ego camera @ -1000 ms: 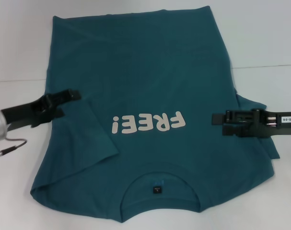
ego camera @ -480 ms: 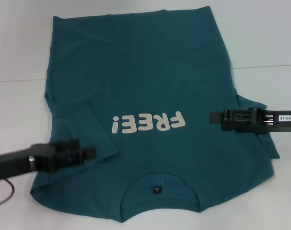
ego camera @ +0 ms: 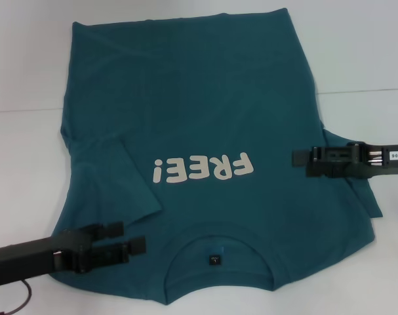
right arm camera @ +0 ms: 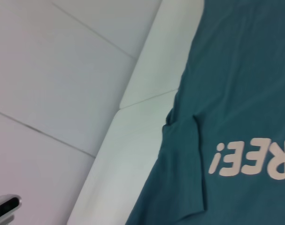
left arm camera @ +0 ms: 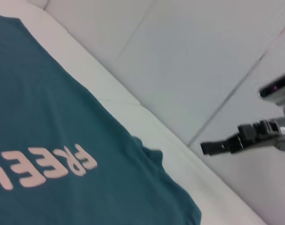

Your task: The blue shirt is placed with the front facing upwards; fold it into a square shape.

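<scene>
The shirt (ego camera: 205, 111) is a dark teal-blue all over, with white "FREE!" lettering (ego camera: 204, 168) across the chest and a small black label (ego camera: 214, 259) inside the collar at six o'clock. It lies on a plain white table (ego camera: 362, 52). Both grippers are black.

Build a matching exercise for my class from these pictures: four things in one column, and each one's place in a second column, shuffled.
Column 1
1. left gripper
2. right gripper
3. black label
4. "FREE!" print

Column 2
A. inside the collar, at the near edge of the blue shirt
B. over the shirt's right side, beside the print
C. across the middle of the shirt's front
D. over the shirt's near left part, beside the collar

Pairs: 1-D, 2-B, 3-A, 4-C
</scene>
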Robot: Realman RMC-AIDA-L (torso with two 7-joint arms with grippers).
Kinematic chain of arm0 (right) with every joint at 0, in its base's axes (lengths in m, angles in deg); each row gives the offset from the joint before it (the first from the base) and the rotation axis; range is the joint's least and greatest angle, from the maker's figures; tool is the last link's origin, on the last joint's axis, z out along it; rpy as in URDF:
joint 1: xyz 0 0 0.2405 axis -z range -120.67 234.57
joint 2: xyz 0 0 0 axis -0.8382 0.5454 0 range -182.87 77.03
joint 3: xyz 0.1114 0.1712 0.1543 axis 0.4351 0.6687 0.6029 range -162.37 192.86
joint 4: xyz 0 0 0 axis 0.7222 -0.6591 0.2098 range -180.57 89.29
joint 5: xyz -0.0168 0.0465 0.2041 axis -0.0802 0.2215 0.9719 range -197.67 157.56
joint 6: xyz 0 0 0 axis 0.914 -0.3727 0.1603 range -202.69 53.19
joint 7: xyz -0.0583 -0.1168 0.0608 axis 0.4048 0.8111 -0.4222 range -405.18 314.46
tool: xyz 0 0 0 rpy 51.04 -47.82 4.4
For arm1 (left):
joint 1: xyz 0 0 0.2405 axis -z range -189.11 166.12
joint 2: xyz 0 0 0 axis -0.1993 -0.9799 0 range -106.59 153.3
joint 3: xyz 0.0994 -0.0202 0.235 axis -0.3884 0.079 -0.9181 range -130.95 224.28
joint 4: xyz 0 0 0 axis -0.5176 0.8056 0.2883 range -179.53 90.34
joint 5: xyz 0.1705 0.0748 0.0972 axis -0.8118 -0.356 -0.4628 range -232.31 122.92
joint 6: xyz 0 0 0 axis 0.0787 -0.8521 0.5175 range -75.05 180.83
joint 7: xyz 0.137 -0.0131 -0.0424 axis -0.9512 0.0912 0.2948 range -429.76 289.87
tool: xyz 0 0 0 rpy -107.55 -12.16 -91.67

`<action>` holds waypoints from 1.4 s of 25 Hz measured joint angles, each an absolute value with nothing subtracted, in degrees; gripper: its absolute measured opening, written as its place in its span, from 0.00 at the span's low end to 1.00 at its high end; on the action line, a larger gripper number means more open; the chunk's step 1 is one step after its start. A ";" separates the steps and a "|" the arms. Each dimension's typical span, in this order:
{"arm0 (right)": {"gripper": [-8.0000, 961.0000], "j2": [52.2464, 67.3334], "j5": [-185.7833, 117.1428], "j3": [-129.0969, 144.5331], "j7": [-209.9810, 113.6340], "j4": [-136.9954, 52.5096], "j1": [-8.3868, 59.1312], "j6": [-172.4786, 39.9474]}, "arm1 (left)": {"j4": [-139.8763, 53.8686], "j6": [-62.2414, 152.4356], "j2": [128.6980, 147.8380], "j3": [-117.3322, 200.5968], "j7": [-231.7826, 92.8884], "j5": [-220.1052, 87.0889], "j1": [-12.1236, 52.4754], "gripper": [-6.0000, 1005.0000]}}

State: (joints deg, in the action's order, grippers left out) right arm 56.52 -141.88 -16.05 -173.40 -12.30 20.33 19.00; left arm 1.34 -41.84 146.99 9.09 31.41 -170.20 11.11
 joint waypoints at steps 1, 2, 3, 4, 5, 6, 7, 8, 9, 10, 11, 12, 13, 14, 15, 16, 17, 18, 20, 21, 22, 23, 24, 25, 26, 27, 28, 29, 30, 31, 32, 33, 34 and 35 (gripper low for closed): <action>0.96 56.24 -141.89 -16.04 -173.66 -12.23 20.14 19.18 | 1.31 -41.99 147.00 9.82 31.80 -170.01 10.98 0.93; 0.96 55.79 -141.90 -16.04 -174.11 -12.23 19.95 19.31 | 1.24 -42.15 147.02 10.58 32.32 -169.94 10.90 0.93; 0.96 55.34 -141.90 -16.04 -174.69 -12.23 19.76 19.39 | 1.20 -42.26 146.99 11.18 32.79 -169.92 10.89 0.93; 0.96 54.81 -141.92 -16.03 -175.44 -12.23 19.66 19.39 | 1.06 -42.38 146.92 12.01 33.57 -169.92 10.88 0.93; 0.96 54.34 -141.99 -16.04 -176.15 -12.23 19.60 19.40 | 1.00 -42.43 146.84 12.52 34.20 -169.90 10.88 0.93; 0.96 53.64 -142.14 -16.03 -177.18 -12.20 19.55 19.39 | 0.89 -42.43 146.74 12.91 34.81 -169.90 10.85 0.93; 0.96 52.18 -143.09 -16.19 -179.48 -12.18 19.49 19.53 | 0.80 -42.44 146.68 13.17 35.44 -169.89 10.79 0.93; 0.96 51.47 -143.93 -16.36 -180.67 -12.16 19.48 19.77 | 0.75 -42.45 146.64 13.32 35.75 -169.89 10.74 0.93; 0.96 51.47 -143.93 -16.36 -180.67 -12.16 19.48 19.77 | 0.73 -42.46 146.63 13.57 36.07 -169.89 10.66 0.93; 0.96 50.60 -145.22 -16.78 -181.80 -12.15 19.38 20.37 | 0.71 -42.47 146.63 13.86 36.28 -169.88 10.59 0.93; 0.96 50.10 -146.14 -17.06 -182.55 -12.13 19.30 20.82 | 0.68 -42.47 146.62 14.08 36.35 -169.87 10.55 0.93; 0.96 49.44 -147.51 -17.48 -183.33 -12.07 19.14 21.65 | 0.66 -42.47 146.63 14.36 36.37 -169.86 10.54 0.93; 0.96 48.81 -148.67 -17.67 -184.00 -11.71 19.00 22.72 | 0.63 -42.47 146.66 14.59 36.39 -169.86 10.54 0.93; 0.96 48.39 -149.38 -17.71 -184.33 -11.24 18.94 23.56 | 0.60 -42.48 146.71 14.71 36.39 -169.85 10.57 0.93; 0.96 48.15 -149.59 -17.53 -184.49 -10.46 19.01 24.32 | 0.59 -42.47 146.74 14.75 36.40 -169.84 10.65 0.93; 0.96 48.01 -149.41 -17.04 -184.56 -9.33 19.27 25.01 | 0.56 -42.48 146.77 14.78 36.40 -169.83 10.78 0.93; 0.96 48.01 -148.86 -16.50 -184.56 -8.39 19.57 25.19 | 0.55 -42.48 146.79 14.80 36.40 -169.83 10.90 0.93; 0.96 48.09 -148.05 -15.76 -184.56 -7.73 19.91 25.10 | 0.52 -42.48 146.82 14.82 36.45 -169.81 11.04 0.93; 0.96 48.16 -146.73 -14.06 -184.45 -7.00 20.54 24.26 | 0.51 -42.48 146.83 14.85 36.76 -169.71 11.26 0.93; 0.96 48.13 -146.40 -13.40 -184.25 -6.97 20.75 23.67 | 0.50 -42.48 146.83 14.85 36.91 -169.67 11.31 0.93; 0.96 48.07 -146.27 -12.85 -184.05 -6.96 21.01 23.07 | 0.49 -42.47 146.81 14.85 37.10 -169.66 11.33 0.93; 0.96 48.05 -146.22 -12.45 -183.88 -6.93 21.33 22.17 | 0.49 -42.43 146.80 14.85 37.23 -169.49 11.33 0.93; 0.96 48.03 -146.17 -12.03 -183.81 -6.84 21.73 21.25 | 0.49 -42.38 146.80 14.85 37.34 -169.33 11.34 0.93; 0.96 47.99 -146.15 -11.53 -184.05 -6.79 22.26 19.75 | 0.49 -42.32 146.78 14.86 37.49 -169.09 11.33 0.93; 0.96 47.95 -146.15 -11.22 -184.86 -6.89 22.68 17.96 | 0.48 -42.27 146.78 14.85 37.67 -168.77 11.31 0.93; 0.96 47.89 -146.25 -11.07 -185.80 -7.10 23.07 16.40 | 0.49 -42.24 146.76 14.85 37.74 -168.62 11.27 0.93; 0.96 47.76 -146.72 -11.19 -187.16 -7.41 23.39 14.58 | 0.49 -42.20 146.74 14.85 37.80 -168.38 11.24 0.93; 0.96 47.66 -147.51 -11.46 -187.99 -7.53 23.53 13.60 | 0.49 -42.16 146.67 14.90 37.95 -168.12 11.20 0.93; 0.96 47.58 -148.72 -11.70 -188.85 -7.63 23.59 12.55 | 0.49 -42.14 146.65 14.92 38.14 -167.92 11.19 0.93; 0.96 47.50 -150.15 -11.80 -189.33 -7.66 23.51 12.09 | 0.49 -42.13 146.63 14.92 38.24 -167.83 11.19 0.93; 0.96 47.41 -151.95 -11.88 -189.74 -7.67 23.27 11.60 | 0.49 -42.11 146.61 14.93 38.39 -167.68 11.19 0.93; 0.96 47.34 -153.93 -11.94 -190.05 -7.67 22.83 11.54 | 0.49 -42.07 146.63 14.93 38.48 -167.62 11.21 0.93; 0.96 47.32 -155.53 -11.98 -190.18 -7.68 22.38 11.51 | 0.49 -42.01 146.65 14.94 38.53 -167.57 11.22 0.93; 0.96 47.31 -156.97 -12.02 -190.28 -7.68 21.85 11.51 | 0.49 -41.99 146.70 14.94 38.53 -167.54 11.24 0.93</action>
